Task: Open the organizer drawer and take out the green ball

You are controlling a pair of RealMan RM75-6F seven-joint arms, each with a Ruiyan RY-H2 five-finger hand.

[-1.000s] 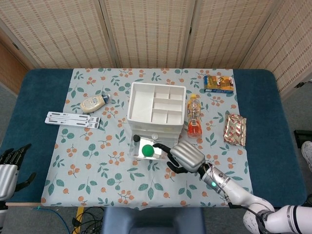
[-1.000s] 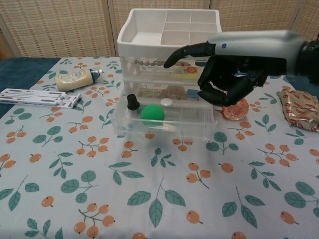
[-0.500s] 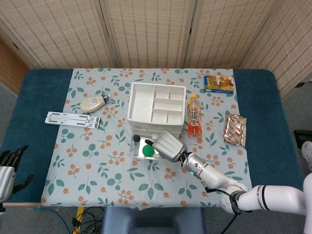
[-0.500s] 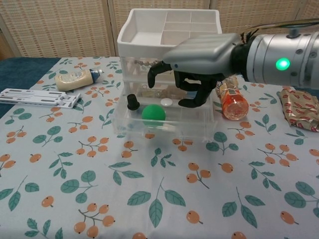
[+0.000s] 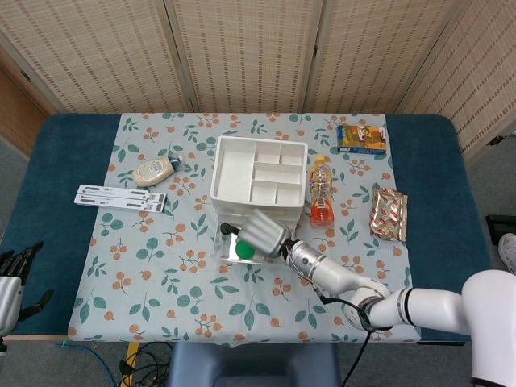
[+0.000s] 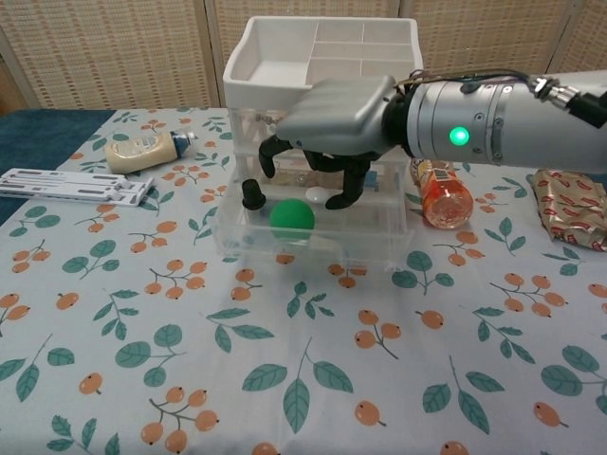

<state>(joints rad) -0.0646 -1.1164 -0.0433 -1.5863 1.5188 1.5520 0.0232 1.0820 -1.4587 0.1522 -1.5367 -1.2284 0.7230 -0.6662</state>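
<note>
The white organizer [image 5: 259, 172] [image 6: 322, 57] stands mid-table with its clear bottom drawer [image 6: 313, 232] pulled out. In the drawer lie the green ball [image 6: 291, 217] [image 5: 244, 249], a small black cap-like piece [image 6: 252, 195] and a white piece [image 6: 317, 194]. My right hand [image 6: 327, 128] [image 5: 262, 231] hovers just above the ball, fingers curled downward and apart, holding nothing. My left hand [image 5: 12, 278] shows only at the head view's lower left edge, off the table, fingers spread.
An orange drink bottle [image 6: 438, 194] lies right of the organizer, a foil snack pack [image 6: 572, 209] beyond it. A mayonnaise bottle [image 6: 142, 152] and a white flat bar [image 6: 71, 185] lie at left. A snack box [image 5: 362, 137] sits at the back right.
My right hand has moved left from the drawer's right side to directly over the green ball, fingers turned downward. The left hand stayed about where it was.
</note>
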